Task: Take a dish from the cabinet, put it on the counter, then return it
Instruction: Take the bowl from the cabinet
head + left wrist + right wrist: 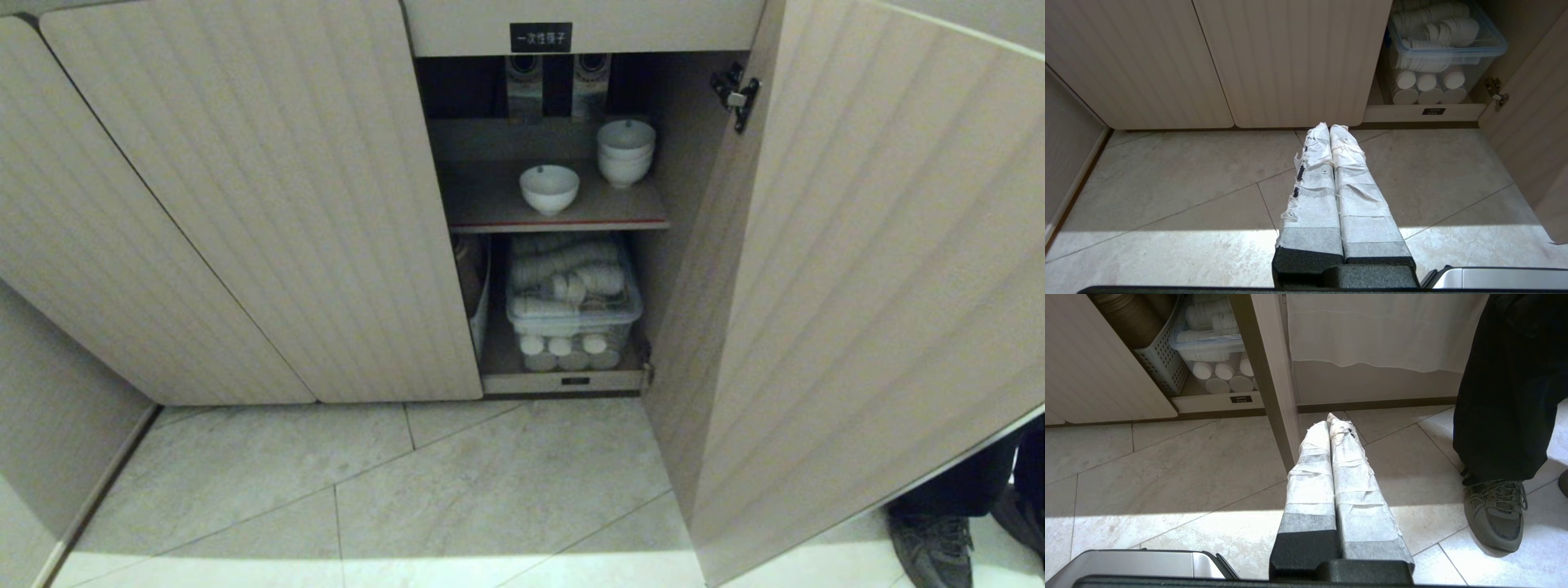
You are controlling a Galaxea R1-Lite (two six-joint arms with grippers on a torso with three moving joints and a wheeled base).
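The dish point(549, 189), a small white bowl, stands on the brown red-edged shelf point(563, 222) inside the open cabinet point(245, 204). The counter is out of view. Neither arm shows in the head view. In its wrist view my left gripper point(1329, 127) is shut, its tape-wrapped fingers pressed together, well above the floor in front of the shut doors. My right gripper point(1327, 419) is shut too, hanging over the tiles by the open door's edge point(1274, 384). Both are empty and far from the dish.
A stack of white bowls point(625, 152) sits behind the dish on the right. Below is a clear lidded box point(571, 302) of white cups. The open door point(857, 286) swings out on the right. A person's dark trouser leg point(1506, 388) and shoe point(1496, 512) stand beside it.
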